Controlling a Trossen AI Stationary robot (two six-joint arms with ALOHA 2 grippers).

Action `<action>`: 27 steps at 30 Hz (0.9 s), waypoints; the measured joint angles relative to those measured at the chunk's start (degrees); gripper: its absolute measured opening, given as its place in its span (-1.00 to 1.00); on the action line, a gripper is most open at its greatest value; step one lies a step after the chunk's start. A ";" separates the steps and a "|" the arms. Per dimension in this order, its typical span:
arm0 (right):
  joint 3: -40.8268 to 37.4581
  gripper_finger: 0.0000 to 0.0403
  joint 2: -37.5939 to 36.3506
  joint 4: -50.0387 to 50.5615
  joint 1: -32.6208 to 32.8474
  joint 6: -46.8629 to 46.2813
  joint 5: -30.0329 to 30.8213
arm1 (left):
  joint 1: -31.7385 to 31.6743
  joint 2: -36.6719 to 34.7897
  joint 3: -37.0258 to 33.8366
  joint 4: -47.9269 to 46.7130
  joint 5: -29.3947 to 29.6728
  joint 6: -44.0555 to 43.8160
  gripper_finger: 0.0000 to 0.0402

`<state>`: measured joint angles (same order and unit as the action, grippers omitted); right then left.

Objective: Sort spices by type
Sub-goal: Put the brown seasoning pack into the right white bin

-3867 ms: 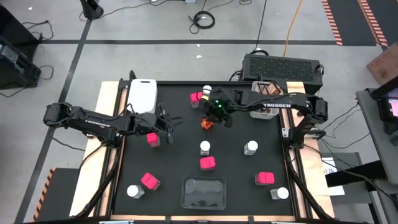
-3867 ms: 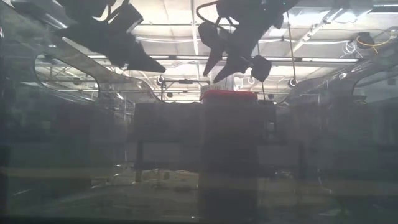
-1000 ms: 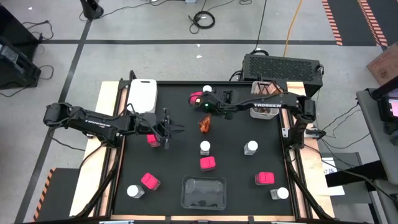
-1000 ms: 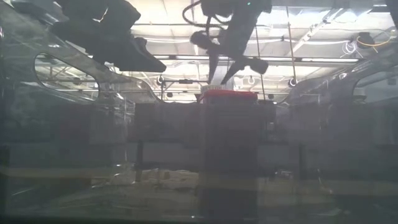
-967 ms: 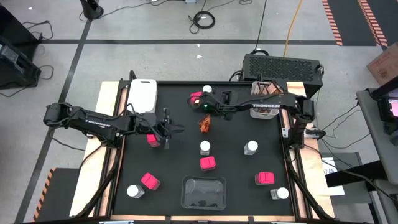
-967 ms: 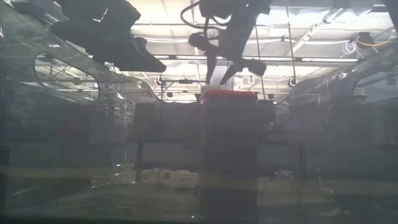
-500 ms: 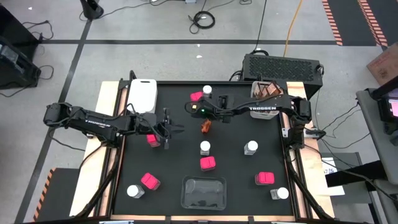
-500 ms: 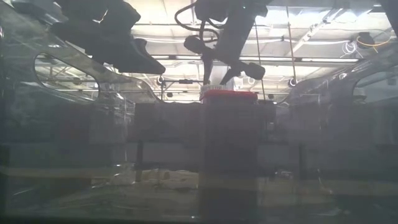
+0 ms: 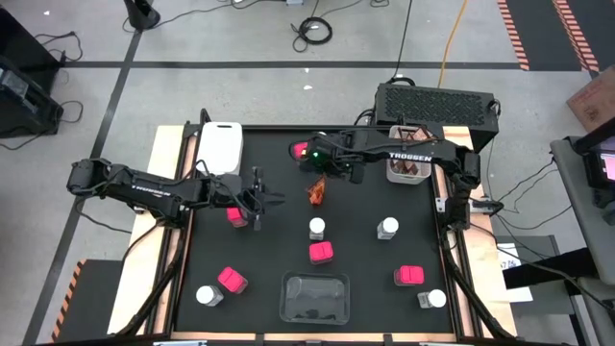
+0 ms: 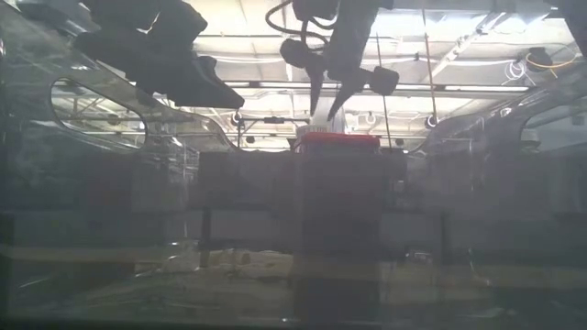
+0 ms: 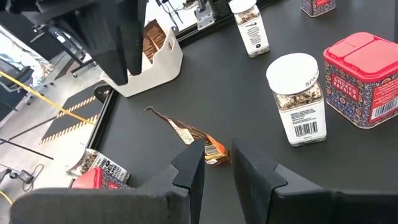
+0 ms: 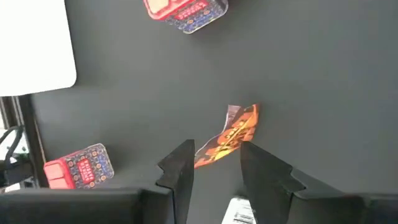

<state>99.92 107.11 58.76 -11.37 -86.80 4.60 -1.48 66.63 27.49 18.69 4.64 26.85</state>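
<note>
Spices stand scattered on the black mat: pink boxes [image 9: 321, 252] [image 9: 232, 280] [image 9: 408, 276] [image 9: 300, 149] and white-lidded clear jars [image 9: 316, 228] [image 9: 387, 228]. A small orange-brown packet [image 9: 315, 192] lies flat near the middle. My right gripper [image 9: 318, 161] hovers open above the mat; in its wrist view [image 12: 216, 165] the packet [image 12: 227, 137] lies between and beyond the fingers. My left gripper [image 9: 264, 199] is also raised, beside a pink box [image 9: 235, 213] and left of the packet. Its fingers [image 11: 217, 162] stand narrowly apart with nothing between them.
A white tray [image 9: 220, 146] sits at the far left corner. A clear tray [image 9: 314, 296] is at the near edge. A white basket of brown packets [image 9: 405, 163] stands at the far right. More jars [image 9: 209, 295] [image 9: 433, 299] stand near the front corners.
My right gripper swung toward the table's left, then drew back toward the far edge and turned about, staying open and raised above the packet. The packet and the other spices have stayed where they were.
</note>
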 joint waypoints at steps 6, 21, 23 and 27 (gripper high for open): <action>0.00 -0.38 -0.04 -2.35 -0.16 2.43 0.06 | 0.00 0.00 0.00 -0.36 0.00 0.00 -0.58; 0.00 -0.38 -0.04 -5.11 0.05 -4.86 1.67 | 0.00 0.00 0.00 -1.22 0.01 0.14 -0.58; 0.00 -0.38 0.07 -4.18 0.77 -8.31 1.50 | 0.00 0.00 0.00 -1.05 0.02 0.17 -0.58; 0.00 -0.38 1.57 -4.17 1.84 -12.11 0.94 | 0.00 0.00 0.00 -1.04 0.02 0.17 -0.58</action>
<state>99.92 108.68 54.58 -9.53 -98.92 5.53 -1.48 66.63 27.49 17.65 4.67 27.03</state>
